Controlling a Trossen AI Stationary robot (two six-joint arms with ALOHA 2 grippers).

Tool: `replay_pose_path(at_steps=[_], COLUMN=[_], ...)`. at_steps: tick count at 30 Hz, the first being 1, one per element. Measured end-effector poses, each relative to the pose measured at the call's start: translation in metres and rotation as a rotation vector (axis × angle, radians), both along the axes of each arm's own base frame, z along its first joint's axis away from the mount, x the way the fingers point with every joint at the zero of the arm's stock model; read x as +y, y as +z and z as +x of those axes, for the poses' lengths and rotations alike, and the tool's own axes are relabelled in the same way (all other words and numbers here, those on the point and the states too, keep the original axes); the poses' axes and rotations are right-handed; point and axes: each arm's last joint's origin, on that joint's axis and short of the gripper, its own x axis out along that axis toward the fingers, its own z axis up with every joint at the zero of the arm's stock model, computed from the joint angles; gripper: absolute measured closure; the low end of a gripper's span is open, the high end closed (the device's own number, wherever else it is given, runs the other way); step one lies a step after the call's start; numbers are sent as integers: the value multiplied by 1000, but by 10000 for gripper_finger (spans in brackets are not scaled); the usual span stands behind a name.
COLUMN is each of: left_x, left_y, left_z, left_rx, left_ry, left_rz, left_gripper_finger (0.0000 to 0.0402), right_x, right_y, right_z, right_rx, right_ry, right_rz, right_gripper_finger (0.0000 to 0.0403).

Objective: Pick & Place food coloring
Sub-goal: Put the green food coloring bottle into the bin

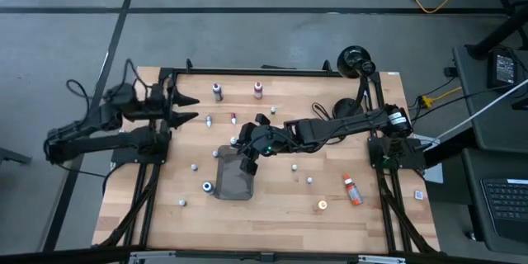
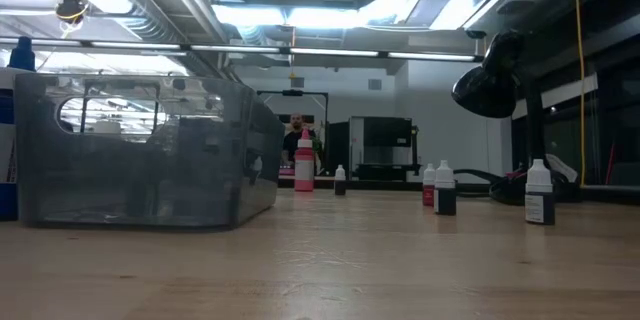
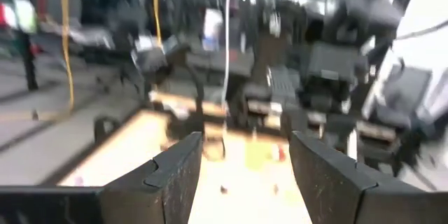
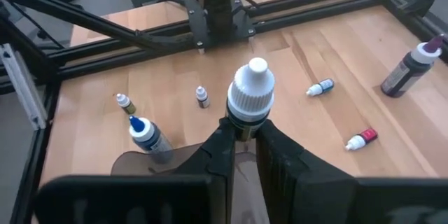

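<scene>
Right gripper (image 4: 241, 136) pinches white-capped bottle (image 4: 246, 98) over tray (image 1: 233, 173) w/ bottles around

Both your arms are matte black, built of chunky jointed segments with black cables looped along them. The right gripper (image 4: 241, 143) and left gripper (image 3: 245, 175) have thick, dark, angular, wedge-shaped fingers.

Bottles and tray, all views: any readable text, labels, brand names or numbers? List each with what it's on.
None readable.
Bottle with white cap, pinched in the shut right gripper above the tray: no print visible.
Dark bottle in the low view: label shows, too small to read.
Orange bottle in the high view: too small to read.
Left wrist view: too blurred.
</scene>
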Motion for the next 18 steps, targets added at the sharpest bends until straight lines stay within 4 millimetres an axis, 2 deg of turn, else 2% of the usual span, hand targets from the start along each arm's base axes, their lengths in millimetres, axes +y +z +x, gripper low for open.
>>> replay_pose_path(at_steps=[3, 11, 18], left_x=[2, -2, -9], left_y=[9, 35, 51], left_z=[10, 33, 52], left_rx=[106, 236, 347], left_ry=[-56, -208, -213], left_rz=[-15, 35, 108], left_gripper_finger=[190, 190, 190], right_x=[-4, -21, -30], right_y=[0, 0, 0], right_z=[1, 3, 4], right_rx=[2, 4, 5], right_ry=[4, -9, -8], right_rz=[12, 39, 85], right_gripper_finger=[352, 352, 352])
